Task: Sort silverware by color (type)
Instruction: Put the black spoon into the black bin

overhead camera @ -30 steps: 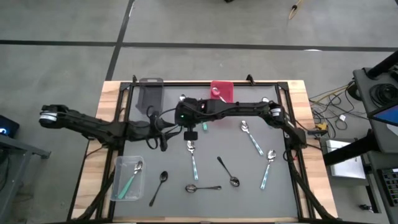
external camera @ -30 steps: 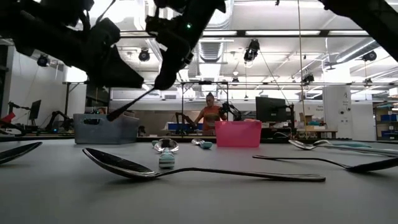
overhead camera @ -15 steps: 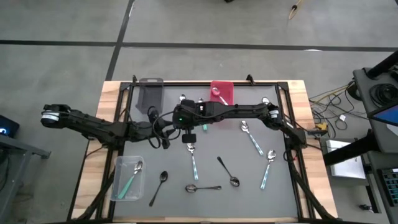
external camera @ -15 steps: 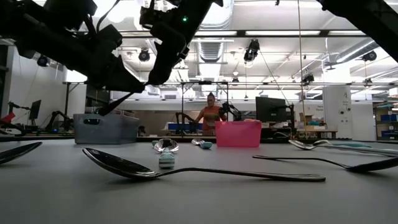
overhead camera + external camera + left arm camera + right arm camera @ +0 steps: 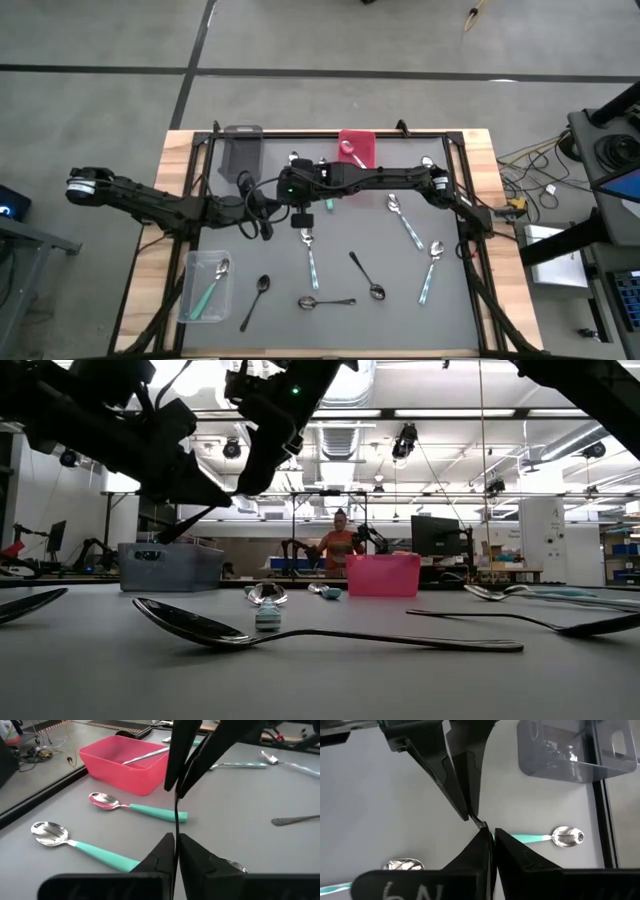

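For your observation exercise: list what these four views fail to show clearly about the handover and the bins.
- Dark spoon between left gripper and right gripper: only a thin edge shows; bowl hidden by fingers.
- Grey bin contents: low view, wall blocks them.
- Red bin: high view, partly covered by the right arm.

Two arms, matte black, slender jointed links with rounded housings. Left arm [image 5: 150, 200]: pale grey cap at its outer joint, black cable loops near the wrist. Right arm [image 5: 385, 178]: small green indicator light on the wrist block, pale fittings at the elbow. Fingers [image 5: 160, 857] black, wedge-shaped, tapering to points
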`<state>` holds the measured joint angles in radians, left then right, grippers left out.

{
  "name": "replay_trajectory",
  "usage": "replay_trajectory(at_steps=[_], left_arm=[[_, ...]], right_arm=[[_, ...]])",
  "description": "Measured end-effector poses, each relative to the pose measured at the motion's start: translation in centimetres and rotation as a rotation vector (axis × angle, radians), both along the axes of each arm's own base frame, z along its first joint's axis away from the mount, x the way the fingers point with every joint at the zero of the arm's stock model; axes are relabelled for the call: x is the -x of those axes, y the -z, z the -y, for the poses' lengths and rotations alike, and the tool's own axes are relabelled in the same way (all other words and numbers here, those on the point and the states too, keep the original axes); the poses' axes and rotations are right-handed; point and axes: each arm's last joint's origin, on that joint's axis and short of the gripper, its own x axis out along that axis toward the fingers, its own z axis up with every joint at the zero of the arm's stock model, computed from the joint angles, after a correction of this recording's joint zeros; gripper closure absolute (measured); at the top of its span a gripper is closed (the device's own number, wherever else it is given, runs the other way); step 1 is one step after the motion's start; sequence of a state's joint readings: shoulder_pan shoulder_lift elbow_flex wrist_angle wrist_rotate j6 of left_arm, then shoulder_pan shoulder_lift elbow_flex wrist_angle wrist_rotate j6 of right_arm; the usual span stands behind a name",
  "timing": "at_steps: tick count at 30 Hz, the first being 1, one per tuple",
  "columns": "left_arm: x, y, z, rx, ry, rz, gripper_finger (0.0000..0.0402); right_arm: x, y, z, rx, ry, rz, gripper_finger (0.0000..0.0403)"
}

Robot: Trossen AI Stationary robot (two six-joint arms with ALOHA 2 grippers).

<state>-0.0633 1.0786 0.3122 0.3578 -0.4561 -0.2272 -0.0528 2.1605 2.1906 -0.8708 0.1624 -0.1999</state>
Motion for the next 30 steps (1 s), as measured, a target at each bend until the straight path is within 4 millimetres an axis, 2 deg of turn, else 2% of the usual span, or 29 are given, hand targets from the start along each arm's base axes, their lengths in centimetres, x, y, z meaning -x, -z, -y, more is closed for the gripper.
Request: replay_trajectory(at_steps=[5,9,16,20,25,30], left_arm=[[0.0,-0.2,0.0,0.012,-0.022,0.033,0.0401],[0.2,-0.1,-0.1,0.016,-0.037,0.11,0.0401],[1.2,0.4,0.0,0.006,-0.021,0.253,0.0401],[1.6,0.1,0.0,-0.014,0.016,0.31,0.0401],[2.0,-0.9,0.2,-0.028,0.064,0.373,0.0401],[2.8,-2.3,0.3,-0.029,0.113,0.461,0.0401]], right_arm=[[-0.1,-0.1,0.0,-0.008,0.014,0.018,0.0334],[-0.1,-1.1,0.0,-0.004,0.007,0.077,0.0306],[1.5,-5.0,-0.2,-0.002,-0.019,0.164,0.0306],[2.7,-7.2,-0.5,-0.071,-0.096,0.234,0.0307],[3.6,-8.8,-0.9,-0.115,-0.178,0.334,0.0307],[5.1,-9.4,-1.1,-0.104,-0.194,0.423,0.0307]])
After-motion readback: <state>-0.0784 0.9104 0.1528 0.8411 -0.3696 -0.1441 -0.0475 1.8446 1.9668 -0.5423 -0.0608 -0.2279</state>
